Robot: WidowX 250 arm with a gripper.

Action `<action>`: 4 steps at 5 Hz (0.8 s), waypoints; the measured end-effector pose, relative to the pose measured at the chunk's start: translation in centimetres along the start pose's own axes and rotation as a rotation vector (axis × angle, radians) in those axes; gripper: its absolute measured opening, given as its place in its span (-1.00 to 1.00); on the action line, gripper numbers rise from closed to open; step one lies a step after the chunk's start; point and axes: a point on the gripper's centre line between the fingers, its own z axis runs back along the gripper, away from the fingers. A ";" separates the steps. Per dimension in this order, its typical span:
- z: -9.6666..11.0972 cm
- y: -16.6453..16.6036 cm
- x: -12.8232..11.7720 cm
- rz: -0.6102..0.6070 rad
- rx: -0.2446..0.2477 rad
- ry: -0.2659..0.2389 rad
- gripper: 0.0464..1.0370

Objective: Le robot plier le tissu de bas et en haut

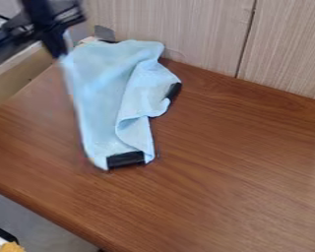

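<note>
Pale blue cloth (101,88) lies rumpled on the wooden table (232,172), its upper-left corner at my gripper (57,52); through the blur I can't tell whether my jaws hold it. Folding seems unfinished: next, its lower edge should come up.

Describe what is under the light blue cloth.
Brown wooden tabletop shows around the cloth. One black piece shows at its lower edge, another at its right; whether they continue beneath it is unclear. Anything else underneath is covered.
</note>
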 end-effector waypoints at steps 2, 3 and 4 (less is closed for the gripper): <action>-4.0 -7.0 -2.1 -0.227 -0.037 0.077 -0.98; -6.4 -8.7 -3.6 -0.322 -0.012 0.114 -0.98; -8.4 -9.1 -4.7 -0.363 0.003 0.154 -0.93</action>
